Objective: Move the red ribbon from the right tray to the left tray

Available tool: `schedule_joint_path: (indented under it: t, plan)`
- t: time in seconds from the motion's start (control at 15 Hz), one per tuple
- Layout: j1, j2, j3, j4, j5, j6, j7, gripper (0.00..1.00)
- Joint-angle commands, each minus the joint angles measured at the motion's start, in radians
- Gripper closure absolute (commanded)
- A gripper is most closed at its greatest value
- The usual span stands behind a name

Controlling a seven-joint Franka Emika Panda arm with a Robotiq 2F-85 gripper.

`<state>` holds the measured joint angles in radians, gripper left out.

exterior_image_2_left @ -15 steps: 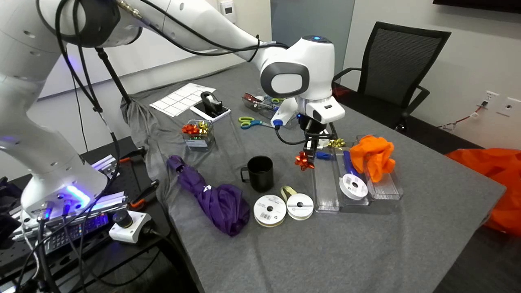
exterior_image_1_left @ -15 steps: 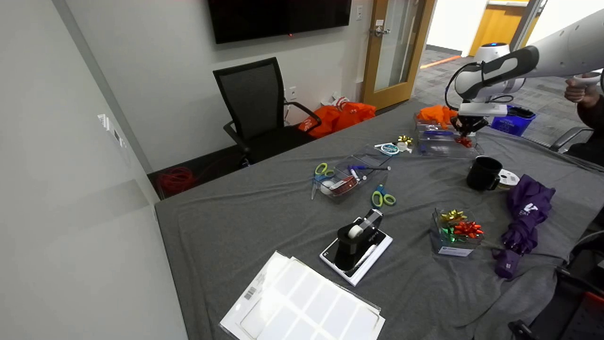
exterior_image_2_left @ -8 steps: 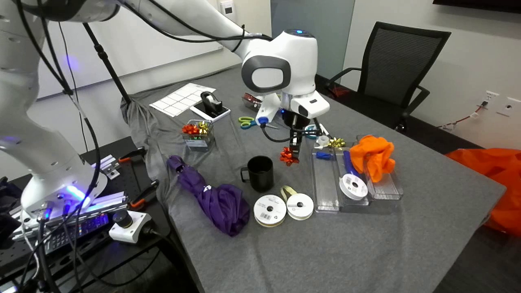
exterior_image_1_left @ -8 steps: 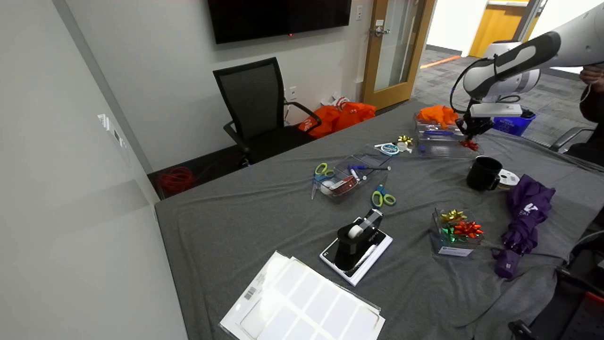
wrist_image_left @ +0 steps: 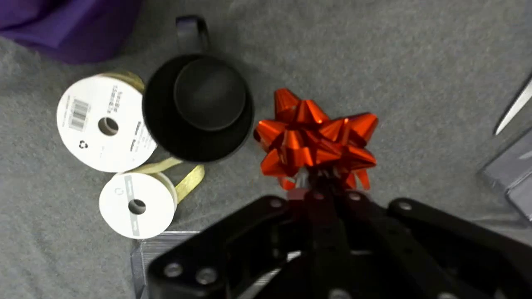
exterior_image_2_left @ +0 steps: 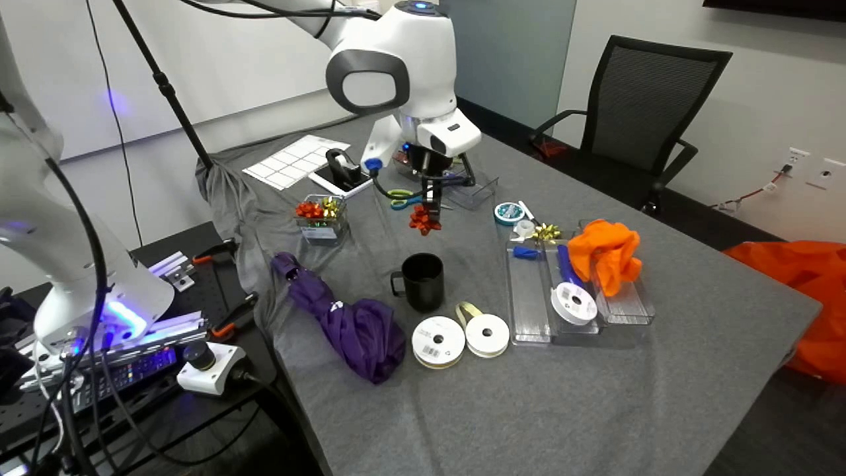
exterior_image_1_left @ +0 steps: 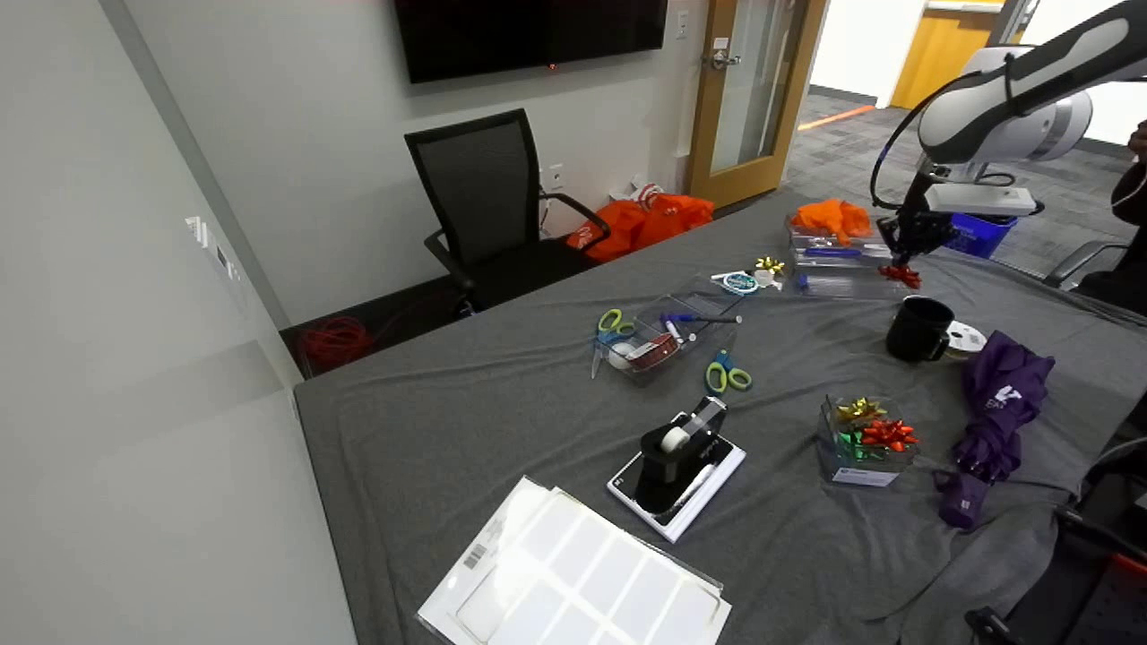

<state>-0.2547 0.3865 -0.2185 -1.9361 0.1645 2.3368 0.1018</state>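
Note:
My gripper [wrist_image_left: 318, 182] is shut on the red ribbon [wrist_image_left: 318, 137], a shiny red bow at its fingertips in the wrist view. In both exterior views the ribbon [exterior_image_2_left: 423, 220] [exterior_image_1_left: 901, 276] hangs in the air above the table, beyond the black mug. The right tray [exterior_image_2_left: 529, 324] is clear, with long compartments, and stands to the right of the gripper in an exterior view; it holds a blue object. A small clear tray [exterior_image_2_left: 320, 235] with a separate red bow, a gold bow and a green bow stands at the left there; it also shows in an exterior view [exterior_image_1_left: 865, 477].
The black mug [exterior_image_2_left: 424, 283], ribbon spools [exterior_image_2_left: 439, 340] and purple umbrella [exterior_image_2_left: 350, 324] lie near the ribbon's path. An orange cloth [exterior_image_2_left: 605, 254] and a spool sit in the trays at right. A clear tray [exterior_image_2_left: 486, 192] and scissors [exterior_image_2_left: 403, 198] lie behind the gripper.
My gripper has carried the red ribbon from over the edge of the right tray, leftward and farther back in an exterior view. It stays shut on the ribbon. The trays have not moved.

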Motion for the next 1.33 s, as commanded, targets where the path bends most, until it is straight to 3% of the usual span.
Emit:
schedule_joint_path:
  t: [0.0, 0.27, 0.33, 0.53, 0.87, 1.27]
  plan:
    - [-0.003, -0.183, 0.055, -0.245, 0.084, 0.066, -0.092, 1.00]
    - [0.013, -0.329, 0.092, -0.462, 0.200, 0.173, -0.255, 1.00]
    - [0.017, -0.228, 0.073, -0.320, 0.167, 0.095, -0.176, 0.98]
    - [0.030, -0.302, 0.074, -0.425, 0.177, 0.142, -0.217, 0.98]
    - [0.039, -0.341, 0.083, -0.459, 0.187, 0.132, -0.246, 1.00]
    - [0.108, -0.381, 0.119, -0.537, 0.204, 0.150, -0.256, 1.00]
